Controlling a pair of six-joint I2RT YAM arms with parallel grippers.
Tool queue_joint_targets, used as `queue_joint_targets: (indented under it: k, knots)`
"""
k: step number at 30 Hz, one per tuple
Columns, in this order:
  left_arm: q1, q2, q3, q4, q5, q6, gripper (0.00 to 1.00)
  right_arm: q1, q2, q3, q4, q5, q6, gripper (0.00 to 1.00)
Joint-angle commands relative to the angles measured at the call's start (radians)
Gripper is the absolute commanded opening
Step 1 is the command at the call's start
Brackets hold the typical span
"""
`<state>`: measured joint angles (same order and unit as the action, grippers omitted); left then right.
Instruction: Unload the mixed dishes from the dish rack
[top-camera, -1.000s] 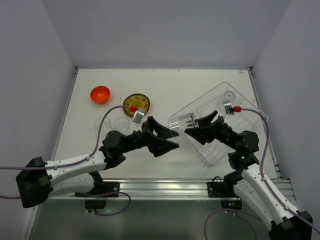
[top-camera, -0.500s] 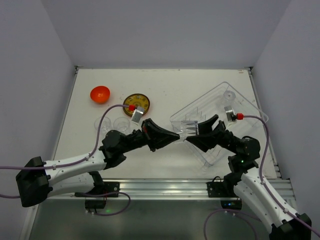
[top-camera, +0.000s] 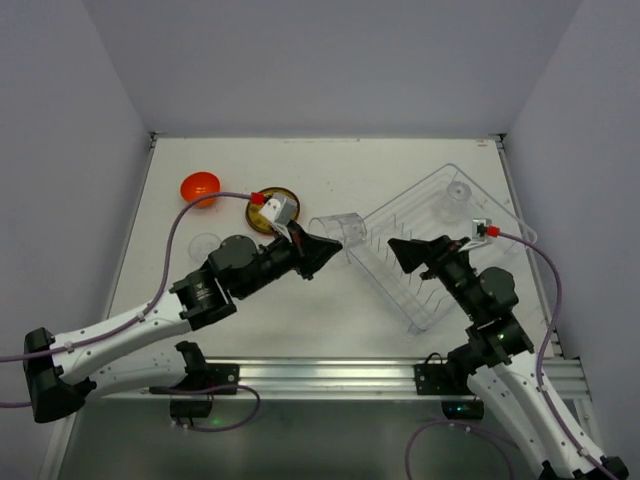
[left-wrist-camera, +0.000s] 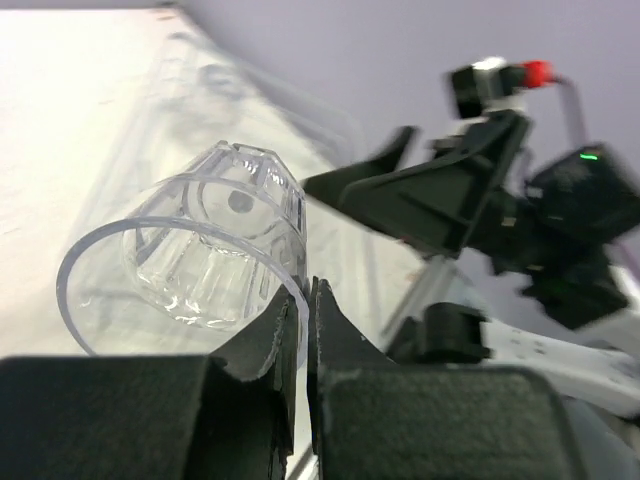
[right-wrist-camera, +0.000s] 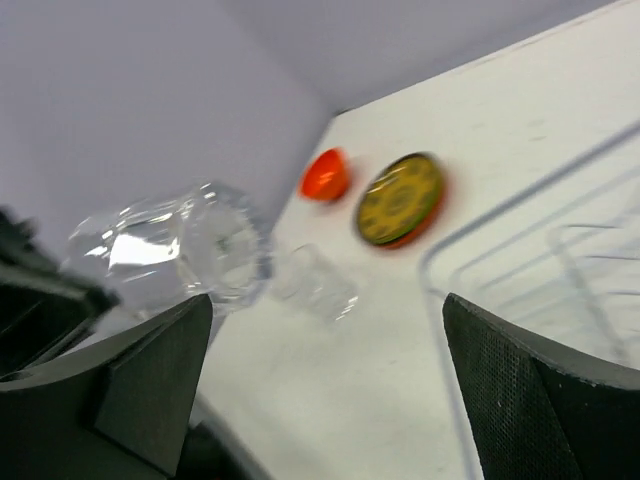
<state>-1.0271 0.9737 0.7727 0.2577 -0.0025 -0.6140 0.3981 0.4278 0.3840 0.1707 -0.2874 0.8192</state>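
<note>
Clear plastic cup (left-wrist-camera: 190, 265) lies sideways in air, over table (top-camera: 330, 165), between patterned plate (right-wrist-camera: 400, 198) and dish rack (top-camera: 400, 285). Left gripper (left-wrist-camera: 303, 300) pinches rim wall, one finger inside. Right gripper (top-camera: 408, 252) spread, empty. Cup probably light, thin, slippery, crushable: gentle rim pinch suits.

A ribbed, glossy clear plastic cup (left-wrist-camera: 200, 250) glints between the smooth matt-black plastic fingers (left-wrist-camera: 255, 345) of the left gripper (left-wrist-camera: 305, 292). The dish rack (top-camera: 385, 265) is the same transparent, shiny plastic. The orange-red bowl (top-camera: 200, 186) gleams on the matt white table (top-camera: 330, 170). The right gripper (right-wrist-camera: 326, 300) shows finely grained black finger pads (right-wrist-camera: 540, 400).
</note>
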Motion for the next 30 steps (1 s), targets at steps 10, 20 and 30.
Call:
queue_joint_targets:
  k: [10, 20, 30]
  knots:
    - [0.074, 0.367, 0.468, -0.969, -0.35, 0.188, 0.0, -0.005, 0.006, 0.099, -0.511, 0.619, -0.181, 0.99]
    - [0.076, 0.589, 0.57, -1.097, -0.338, 0.233, 0.0, -0.007, 0.008, 0.078, -0.519, 0.616, -0.173, 0.99]
    - [0.136, 0.729, 0.582, -1.134, -0.317, 0.287, 0.0, -0.005, 0.014, 0.07, -0.505, 0.602, -0.181, 0.99]
